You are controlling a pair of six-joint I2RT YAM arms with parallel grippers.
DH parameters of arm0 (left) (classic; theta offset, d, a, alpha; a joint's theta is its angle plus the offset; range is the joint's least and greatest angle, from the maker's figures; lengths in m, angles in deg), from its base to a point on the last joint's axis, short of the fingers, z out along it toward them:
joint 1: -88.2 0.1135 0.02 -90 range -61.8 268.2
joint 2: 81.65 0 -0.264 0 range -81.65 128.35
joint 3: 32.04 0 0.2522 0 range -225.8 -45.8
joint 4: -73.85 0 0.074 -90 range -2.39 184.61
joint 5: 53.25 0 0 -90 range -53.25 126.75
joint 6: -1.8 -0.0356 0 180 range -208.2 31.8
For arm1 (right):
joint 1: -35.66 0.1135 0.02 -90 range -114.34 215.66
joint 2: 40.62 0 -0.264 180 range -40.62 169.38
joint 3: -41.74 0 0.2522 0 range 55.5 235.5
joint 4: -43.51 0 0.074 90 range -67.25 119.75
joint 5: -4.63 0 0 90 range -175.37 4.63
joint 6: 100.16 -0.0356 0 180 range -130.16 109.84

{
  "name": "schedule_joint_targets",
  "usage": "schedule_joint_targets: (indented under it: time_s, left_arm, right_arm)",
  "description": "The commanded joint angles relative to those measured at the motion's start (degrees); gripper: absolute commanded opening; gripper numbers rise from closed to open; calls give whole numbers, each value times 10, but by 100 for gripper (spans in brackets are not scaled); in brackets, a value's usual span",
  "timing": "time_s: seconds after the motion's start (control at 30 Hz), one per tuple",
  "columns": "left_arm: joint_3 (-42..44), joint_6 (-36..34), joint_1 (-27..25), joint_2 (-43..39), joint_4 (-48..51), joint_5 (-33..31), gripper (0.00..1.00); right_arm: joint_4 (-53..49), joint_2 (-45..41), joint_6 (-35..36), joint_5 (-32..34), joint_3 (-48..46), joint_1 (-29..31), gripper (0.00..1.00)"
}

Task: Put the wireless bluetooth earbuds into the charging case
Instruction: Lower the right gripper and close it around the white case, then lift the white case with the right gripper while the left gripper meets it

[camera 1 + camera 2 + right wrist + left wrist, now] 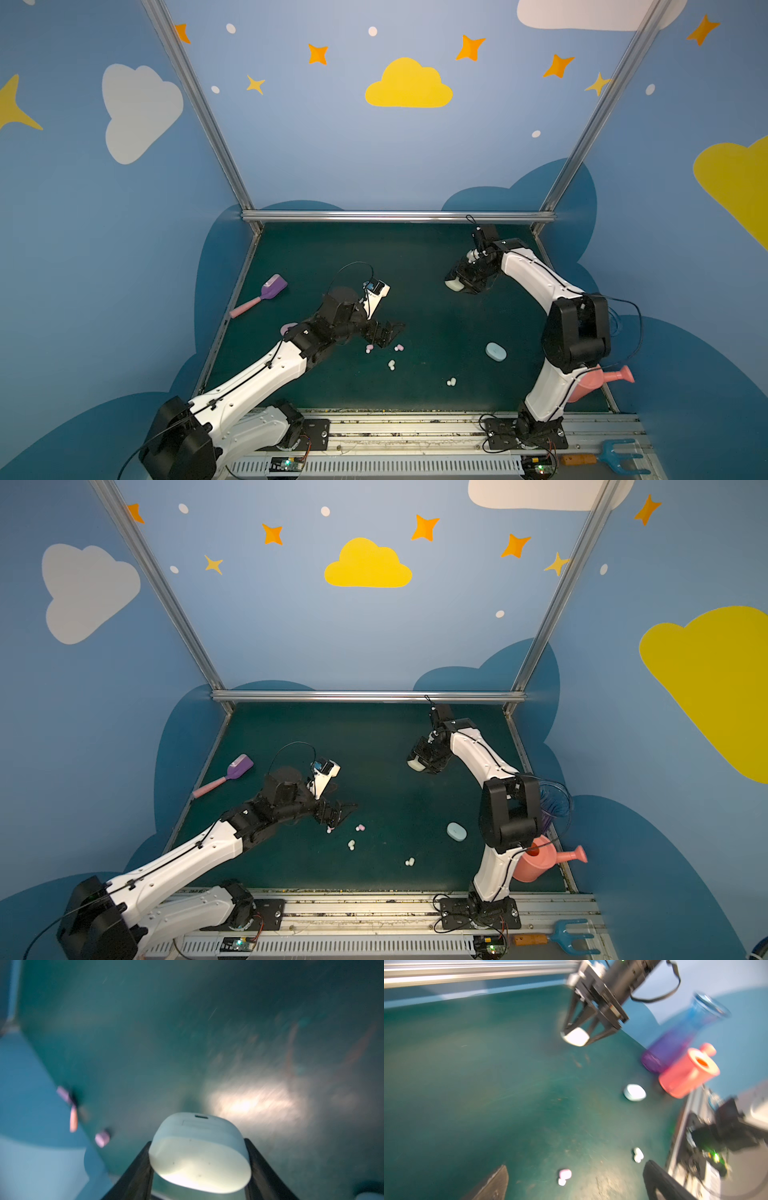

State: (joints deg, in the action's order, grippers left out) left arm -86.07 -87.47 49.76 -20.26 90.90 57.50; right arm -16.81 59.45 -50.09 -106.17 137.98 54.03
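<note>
Table (pixel 415 257): dark green mat; everything else stands or lies on it, except the case that is held and the blue fork in front of the mat.
Right gripper (pixel 454 285): raised over the far right part of the table. The jaws are about half closed and press the two narrow sides of the whitish case.
Left gripper (pixel 390 332): low over the middle of the table. The jaws are spread wide and hold nothing.
Watering can (pixel 609 379): pink, at the near right edge, partly behind the right arm.
Vase (pixel 683 1039): blue and purple, just beside the watering can.
Scoop (pixel 269 291): purple with a pink handle, lying near the left edge.
Whitish case (pixel 199 1153): between the right fingers, above the mat; its lid looks shut.
Pale blue case (pixel 496 352): lying on the mat, right of the middle, with its lid down.
Earbuds (pixel 391 365): all loose on the mat, none in a case. A pink one (pixel 369 348) lies just beside the left fingertips, more pink (pixel 399 347) close to the right of it. A whitish pair is nearer the front and another whitish pair (pixel 451 381) lies toward the pale blue case.
</note>
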Motion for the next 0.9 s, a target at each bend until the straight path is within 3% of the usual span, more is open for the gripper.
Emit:
schedule_joint_targets:
  time_s: [0.0, 0.27, 0.43, 0.67, 0.87]
  left_arm:
    - [-17, -56, -11, -3, -2, 35, 100]
    - [-22, -126, -52, 21, -29, 72, 100]
    - [-28, -166, -75, 42, -68, 89, 100]
    - [-52, -201, -90, 69, -92, 140, 99]
    - [-45, -214, -107, 72, -97, 128, 96]
  right_arm:
    - [11, -86, 30, -58, -45, 28, 45]
    - [-26, -269, 35, -72, -125, 102, 49]
    - [-41, -338, 26, -74, -148, 134, 51]
    - [-34, -361, 22, -96, -171, 190, 54]
    - [-9, -351, 4, -95, -168, 236, 54]
